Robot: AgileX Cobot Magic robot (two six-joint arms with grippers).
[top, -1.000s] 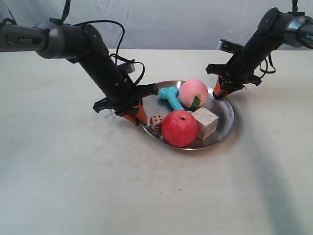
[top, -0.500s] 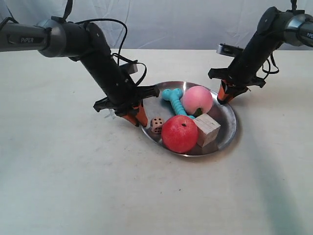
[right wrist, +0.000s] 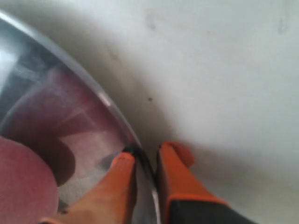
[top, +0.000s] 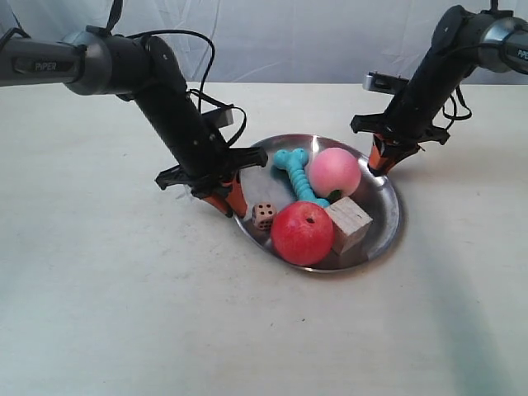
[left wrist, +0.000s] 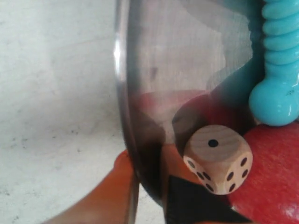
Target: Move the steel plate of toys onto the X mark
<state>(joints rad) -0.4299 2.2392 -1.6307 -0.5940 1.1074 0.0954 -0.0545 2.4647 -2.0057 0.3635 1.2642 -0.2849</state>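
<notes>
The steel plate (top: 383, 203) holds a red apple (top: 302, 233), a pink peach (top: 333, 172), a turquoise bone (top: 293, 169), a wooden cube (top: 348, 224) and a die (top: 264, 215). My left gripper (top: 231, 200), on the arm at the exterior view's left, is shut on the plate's rim beside the die. In the left wrist view that gripper (left wrist: 149, 173) straddles the plate (left wrist: 154, 70), close to the die (left wrist: 217, 158), the bone (left wrist: 278, 70) and the apple (left wrist: 275, 182). My right gripper (top: 382, 161) pinches the opposite rim; its wrist view shows the gripper (right wrist: 145, 156) on the plate (right wrist: 56, 93). The X mark is out of view.
The plate rests on a pale tabletop (top: 124, 313) that runs wide on all sides. A white backdrop (top: 289, 33) hangs behind the table's far edge. Black cables loop off the arm at the exterior view's left (top: 210, 99).
Both grippers have carried the plate a little toward the near side. The toys have shifted with it and the peach has slid closer to the cube.
</notes>
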